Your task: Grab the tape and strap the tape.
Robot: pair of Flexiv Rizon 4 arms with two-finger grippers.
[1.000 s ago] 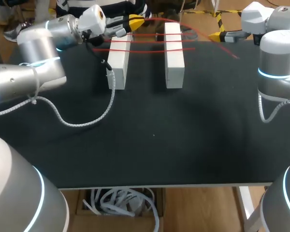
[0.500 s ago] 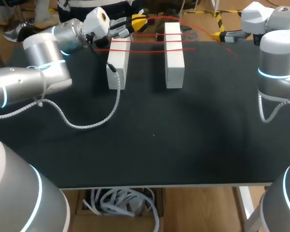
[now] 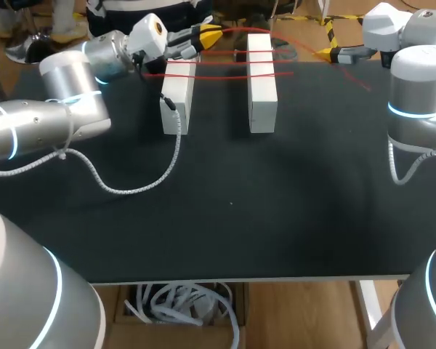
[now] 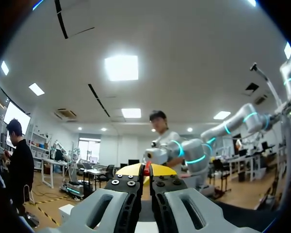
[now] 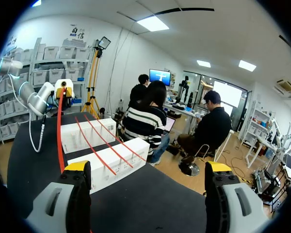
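Tape (image 5: 59, 141) pinched in closed left jaws at tabletop's (image 3: 225, 218) far edge, two white blocks (image 3: 261, 87) just beside them; right jaws wide apart, holding nothing.

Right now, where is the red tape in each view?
Head view: red tape lies across both white blocks.
Left wrist view: a red bit pinched in the left gripper.
Right wrist view: strands over the blocks, ahead of the open right gripper.
Shared landmark: the left gripper.
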